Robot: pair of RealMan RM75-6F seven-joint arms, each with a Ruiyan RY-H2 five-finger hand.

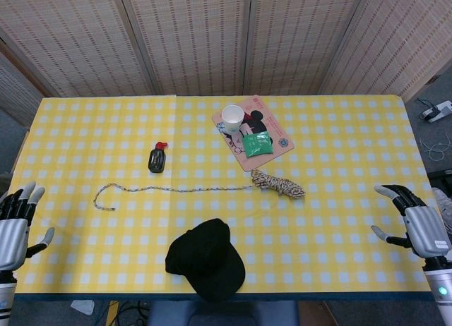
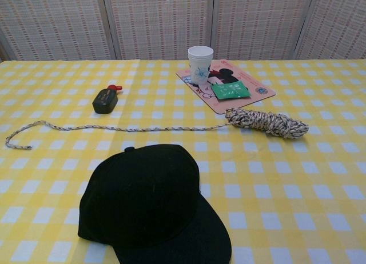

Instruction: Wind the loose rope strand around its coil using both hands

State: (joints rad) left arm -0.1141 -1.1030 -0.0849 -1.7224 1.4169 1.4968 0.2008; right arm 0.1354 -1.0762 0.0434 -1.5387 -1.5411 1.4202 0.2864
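Rope coil (image 1: 281, 185): speckled cream, brown and black cord, bunched in a short, tight bundle, lying on the yellow-checked desk (image 1: 353, 149) just beside the near corner of the pink mat (image 1: 274, 155); loose strand (image 1: 176, 189) running from the coil's left end across the desk in a nearly straight line, ending in a small hook-shaped bend at far left; strand lying flat, touched by neither hand; left hand (image 1: 15, 224) hovering at the desk's near left corner, fingers spread, holding nothing; right hand (image 1: 417, 224) hovering at the near right corner, fingers apart, holding nothing; both showing in the head view only; white paper cup (image 1: 232, 118) and green packet (image 1: 257, 144) sitting on the mat; small black bottle with a red cap (image 1: 157, 159) lying beyond the strand; black cap (image 1: 207, 259) resting near the front edge, apart from the strand
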